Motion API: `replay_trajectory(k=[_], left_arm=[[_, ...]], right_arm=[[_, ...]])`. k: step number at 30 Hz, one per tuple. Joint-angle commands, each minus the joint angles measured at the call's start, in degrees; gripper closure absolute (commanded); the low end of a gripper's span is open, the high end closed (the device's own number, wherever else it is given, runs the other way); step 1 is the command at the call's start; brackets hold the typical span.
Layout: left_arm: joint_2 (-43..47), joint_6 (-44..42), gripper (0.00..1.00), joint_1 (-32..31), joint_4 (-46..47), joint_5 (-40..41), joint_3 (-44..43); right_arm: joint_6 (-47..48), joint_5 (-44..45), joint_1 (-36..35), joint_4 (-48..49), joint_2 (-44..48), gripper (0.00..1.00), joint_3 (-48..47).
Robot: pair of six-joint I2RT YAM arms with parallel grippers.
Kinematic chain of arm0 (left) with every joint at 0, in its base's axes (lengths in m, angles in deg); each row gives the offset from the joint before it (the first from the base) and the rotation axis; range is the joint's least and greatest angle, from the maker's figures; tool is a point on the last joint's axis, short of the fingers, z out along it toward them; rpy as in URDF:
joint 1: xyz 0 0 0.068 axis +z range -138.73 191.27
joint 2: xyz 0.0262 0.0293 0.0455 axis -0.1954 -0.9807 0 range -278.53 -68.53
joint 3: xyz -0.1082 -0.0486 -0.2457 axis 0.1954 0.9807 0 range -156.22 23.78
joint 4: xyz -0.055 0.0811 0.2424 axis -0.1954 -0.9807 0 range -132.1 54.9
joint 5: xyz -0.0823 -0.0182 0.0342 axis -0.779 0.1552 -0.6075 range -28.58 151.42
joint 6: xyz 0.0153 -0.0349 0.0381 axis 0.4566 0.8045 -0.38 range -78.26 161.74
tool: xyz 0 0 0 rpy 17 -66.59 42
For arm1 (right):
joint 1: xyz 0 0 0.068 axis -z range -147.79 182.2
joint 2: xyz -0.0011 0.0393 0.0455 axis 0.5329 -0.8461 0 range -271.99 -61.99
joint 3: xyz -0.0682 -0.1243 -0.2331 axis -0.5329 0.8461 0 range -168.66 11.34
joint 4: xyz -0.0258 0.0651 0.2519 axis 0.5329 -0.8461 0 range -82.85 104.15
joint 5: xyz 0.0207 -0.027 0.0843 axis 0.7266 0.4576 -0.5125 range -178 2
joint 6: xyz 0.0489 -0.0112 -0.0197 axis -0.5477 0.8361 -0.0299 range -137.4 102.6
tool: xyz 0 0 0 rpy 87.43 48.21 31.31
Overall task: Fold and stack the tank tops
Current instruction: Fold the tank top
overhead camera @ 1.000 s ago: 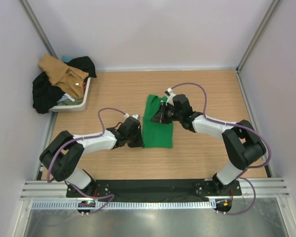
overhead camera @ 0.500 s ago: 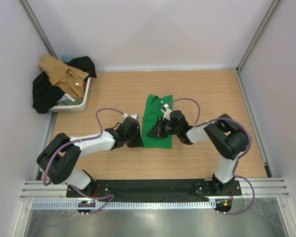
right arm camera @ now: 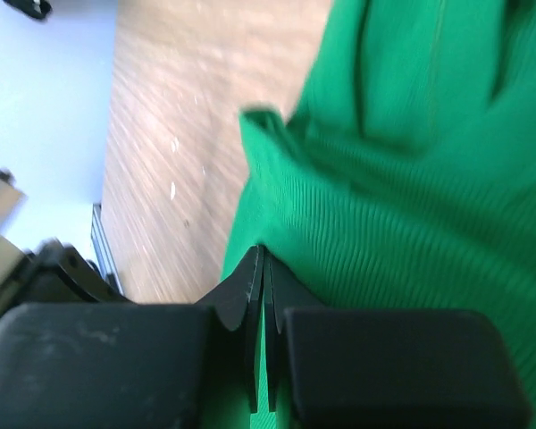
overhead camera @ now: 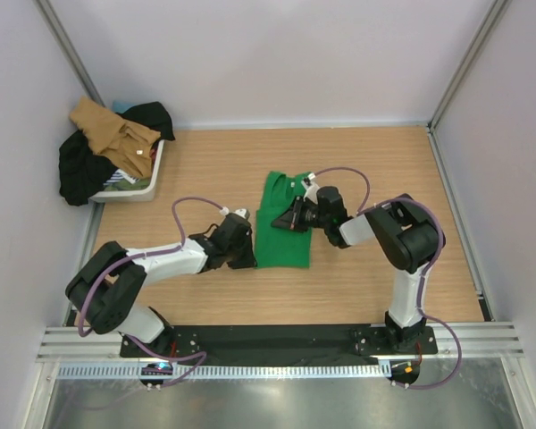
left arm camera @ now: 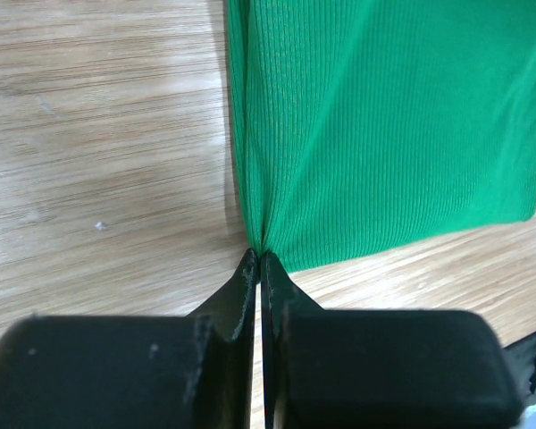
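Green ribbed cloth is pinched in the closed left hand, which grips the near left corner of the green tank top, while the right hand is shut and empty over it near the middle. That top lies on the wooden counter between the arms. Well apart, the tan tank top tops a clothes heap in a white bin at the far left.

We find the first tank top at the middle of the table, and the second tank top upon the clothes pile in the back-left tray.
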Motion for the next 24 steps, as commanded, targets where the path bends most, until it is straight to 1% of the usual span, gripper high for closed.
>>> replay_trajectory(k=[1, 6, 10, 12, 14, 15, 18, 21, 24], left_arm=[[1.4, -1.3, 1.0, -0.3, -1.2, 1.9, 1.1], [1.8, -1.5, 1.0, -0.2, -1.2, 1.8, 1.7], [2.0, -1.6, 1.0, -0.3, -1.2, 1.4, 1.7], [2.2, -1.6, 1.0, -0.3, -1.3, 1.4, 1.8], [2.5, -1.5, 1.0, -0.6, -1.3, 1.4, 2.0], [2.9, -1.5, 1.0, -0.7, -1.3, 1.4, 1.9], [4.4, -1.0, 1.0, -1.9, -1.3, 2.3, 1.9], [5.4, -0.2, 1.0, -3.9, -1.6, 3.3, 1.7], [6.3, 1.7, 1.0, -5.9, -1.8, 5.5, 1.8]], right_arm=[[2.4, 0.5, 1.8, -0.9, -1.6, 0.94, -5.0], [1.7, -0.6, 5.2, -0.8, -5.9, 0.94, -8.1], [4.5, 1.5, 6.2, -7.1, -6.4, 0.94, -10.5], [5.1, 1.4, 6.7, -9.3, -5.9, 0.92, -11.0], [6.2, 1.4, 6.9, -10.4, -3.3, 0.86, -10.9], [7.2, 1.6, 7.0, -13.4, -2.2, 0.75, -11.3], [9.0, 3.7, 6.8, -19.3, 4.0, 0.6, -11.2], [10.4, 5.7, 6.8, -25.0, 10.9, 0.57, -9.3], [11.4, 7.6, 6.5, -30.3, 18.5, 0.48, -5.4]])
